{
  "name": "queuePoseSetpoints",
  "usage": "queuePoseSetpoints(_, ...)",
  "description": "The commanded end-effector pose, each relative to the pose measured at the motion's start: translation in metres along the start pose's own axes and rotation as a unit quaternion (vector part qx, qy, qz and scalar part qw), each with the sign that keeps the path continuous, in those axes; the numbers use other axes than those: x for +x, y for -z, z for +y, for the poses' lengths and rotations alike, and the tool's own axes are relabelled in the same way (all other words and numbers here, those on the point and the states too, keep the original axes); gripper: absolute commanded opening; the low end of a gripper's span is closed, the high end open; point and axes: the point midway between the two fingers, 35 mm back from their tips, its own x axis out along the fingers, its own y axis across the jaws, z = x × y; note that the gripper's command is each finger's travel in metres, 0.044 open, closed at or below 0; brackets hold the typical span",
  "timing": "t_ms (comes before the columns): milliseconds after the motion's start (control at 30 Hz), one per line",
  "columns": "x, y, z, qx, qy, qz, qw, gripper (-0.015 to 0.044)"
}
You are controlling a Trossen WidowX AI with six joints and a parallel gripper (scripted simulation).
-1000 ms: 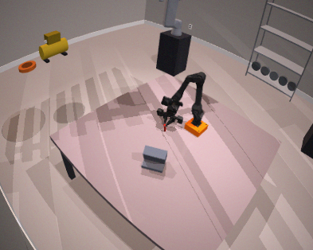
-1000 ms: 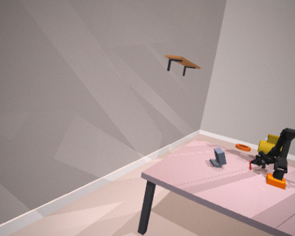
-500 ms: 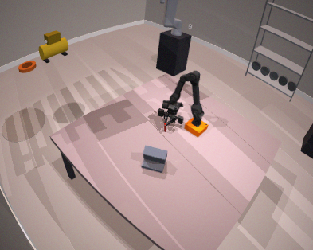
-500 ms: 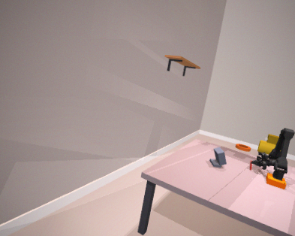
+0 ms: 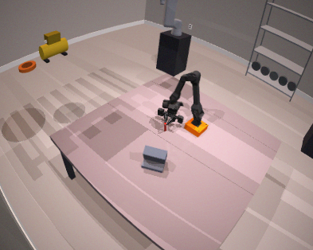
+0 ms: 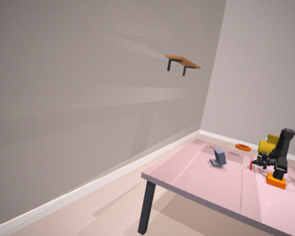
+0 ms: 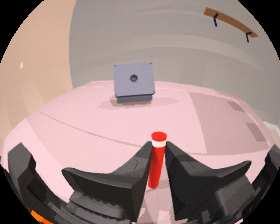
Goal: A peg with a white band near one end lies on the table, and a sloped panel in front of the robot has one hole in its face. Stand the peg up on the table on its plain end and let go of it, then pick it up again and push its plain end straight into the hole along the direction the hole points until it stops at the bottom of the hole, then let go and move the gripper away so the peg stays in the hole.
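Note:
The red peg (image 5: 165, 127) (image 6: 251, 165) (image 7: 154, 167) is about upright, with its white band near the top end and its plain end down at or close to the table; the frames do not show clearly whether it touches. My gripper (image 5: 166, 123) (image 6: 253, 163) (image 7: 158, 145) is shut on the peg just below the white band, with the fingers coming in from the side. The grey sloped panel (image 5: 154, 154) (image 6: 220, 156) (image 7: 122, 86) stands on the table beyond the peg. Its one hole (image 7: 134, 78) is dark and empty in the wrist view.
The pink table (image 5: 205, 191) (image 6: 185, 180) carries the panel and the arm's orange base (image 5: 196, 128) (image 6: 276, 181), which is close beside the gripper. A wall shelf (image 6: 182, 61) (image 7: 231, 21) and a yellow tank (image 5: 54, 48) are away from the table.

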Motion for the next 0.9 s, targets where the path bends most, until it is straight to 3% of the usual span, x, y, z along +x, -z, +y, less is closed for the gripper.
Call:
queuePoseSetpoints(0,0.0004,0.0017,0.0000,0.000,0.000,0.000,1.000,0.0050)
queuePoseSetpoints(867,-0.0033,0.0052,0.0052,0.012,-0.001,-0.007,1.000,0.0050)
